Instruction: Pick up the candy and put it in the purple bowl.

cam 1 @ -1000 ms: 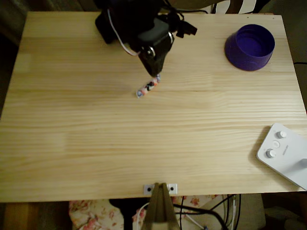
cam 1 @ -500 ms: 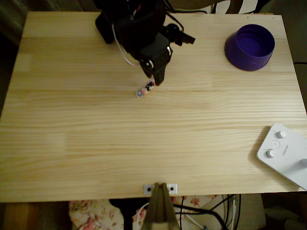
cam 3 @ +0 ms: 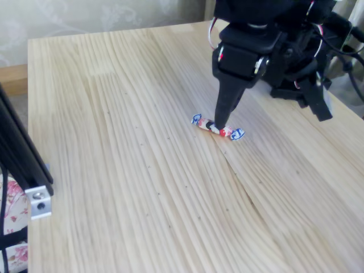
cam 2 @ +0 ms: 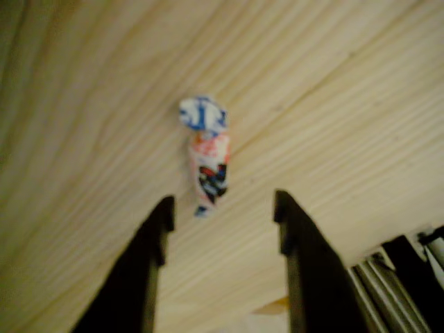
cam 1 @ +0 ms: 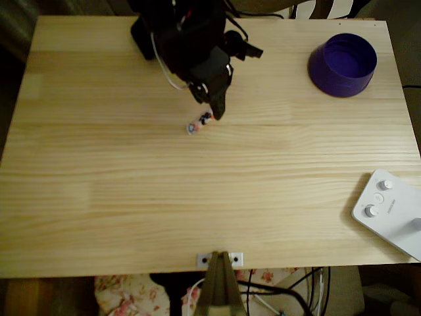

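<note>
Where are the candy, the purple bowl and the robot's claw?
candy (cam 2: 209, 166): wrist view, middle of the wrapper.
purple bowl (cam 1: 327, 71): overhead view, outer wall.
gripper (cam 2: 222, 208): wrist view, gap between its open fingertips.

You have a pale wood tabletop (cam 1: 131, 197) with a white button-topped device (cam 1: 389, 212) at its lower right edge in the overhead view. A small metal bracket (cam 1: 220, 259) sits at the near edge, with flowered fabric (cam 1: 131, 293) below it.

A pale wooden table (cam 1: 131, 197) carries three things. The candy (cam 1: 199, 122) lies flat near its middle. The purple bowl (cam 1: 342, 64) stands upright at the top right corner in the overhead view. A white device (cam 1: 389, 210) rests at the lower right edge.
</note>
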